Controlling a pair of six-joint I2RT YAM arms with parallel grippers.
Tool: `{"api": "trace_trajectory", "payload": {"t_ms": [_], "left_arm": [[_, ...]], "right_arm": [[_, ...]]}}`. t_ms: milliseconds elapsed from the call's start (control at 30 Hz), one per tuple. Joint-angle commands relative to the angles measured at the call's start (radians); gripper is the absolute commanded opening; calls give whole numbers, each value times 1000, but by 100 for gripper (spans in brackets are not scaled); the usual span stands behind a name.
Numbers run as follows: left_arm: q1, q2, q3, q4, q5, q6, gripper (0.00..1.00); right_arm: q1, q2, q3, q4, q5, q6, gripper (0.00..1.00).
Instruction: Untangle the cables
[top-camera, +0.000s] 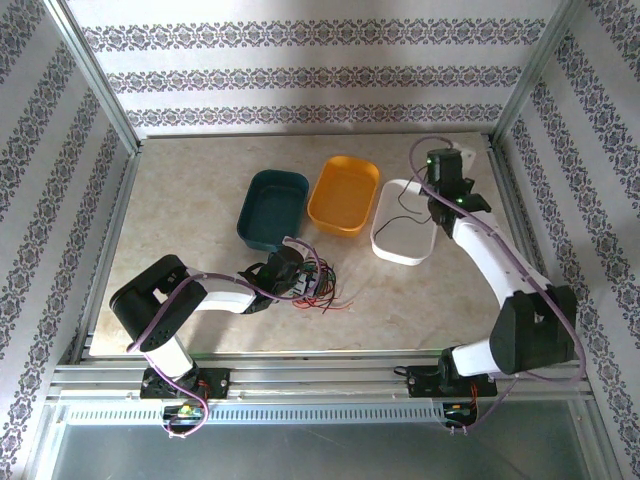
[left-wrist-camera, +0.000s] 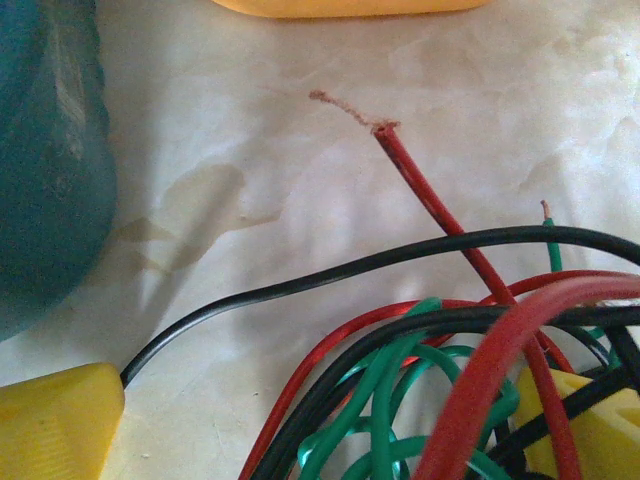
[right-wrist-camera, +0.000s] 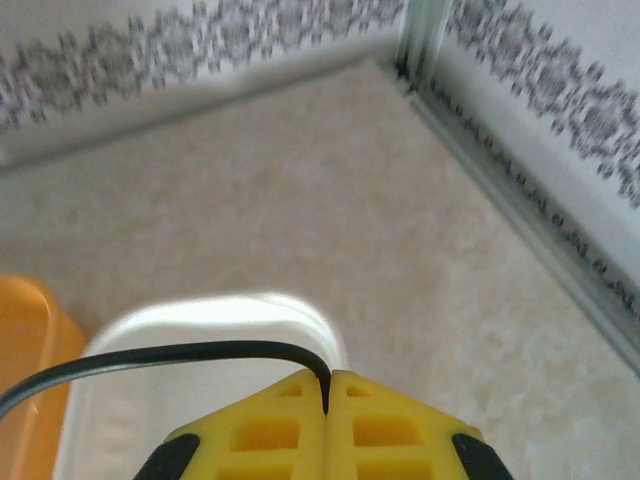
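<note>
I am holding my left hand wide open and low over the bundle of cables. The bundle is lying on the bench toward the front, just in front of the dark teal tray. In my left wrist view the two yellow fingers are standing far apart, and loose loops of red cable, green cable and black wire are lying between them. This black wire is running up to the left finger, and some loops are crossing over the right finger. The red cable is pointing its bare, frayed end toward the orange tray. My right hand is hanging over the white tray at the far right of the bench, well apart from the bundle. Its fingers are pressing together and pinching a single black cable, which is bending away to the left above the white tray. I cannot tell whether its loose end is touching the tray. The three trays are sitting side by side in a row.
</note>
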Motion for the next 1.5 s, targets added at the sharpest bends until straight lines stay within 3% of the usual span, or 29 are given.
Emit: {"api": "trace_trajectory", "payload": {"t_ms": [0,233,600,633,733,800,1067,1233,1333,1467], "left_arm": [[-17,28,6,-104,-26,6,99],[-17,27,10,-107,-33,3,99],[-20,3,4,-107,-43,-1,99],[-20,-2,4,-109,-44,0,99],[-20,-21,7,-112,-46,-1,99],[-20,-37,9,-115,-49,-3,99],[-20,-122,16,-103,-59,-33,99],[-20,-145,22,-86,-51,-52,99],[-20,-149,28,-74,-46,-64,99],[-17,-158,30,-66,-56,-87,99]], "right_arm": [[24,53,-25,-69,2,80,3],[26,181,-47,-92,-65,172,3],[22,327,40,-137,-160,158,7],[21,329,45,-137,-161,158,9],[21,321,58,-138,-152,163,38],[21,302,55,-136,-131,174,46],[21,153,11,-90,-47,175,53],[43,65,-4,-73,-61,111,54],[101,2,-39,-39,-187,29,54],[222,-78,-128,28,-519,-88,54]]}}
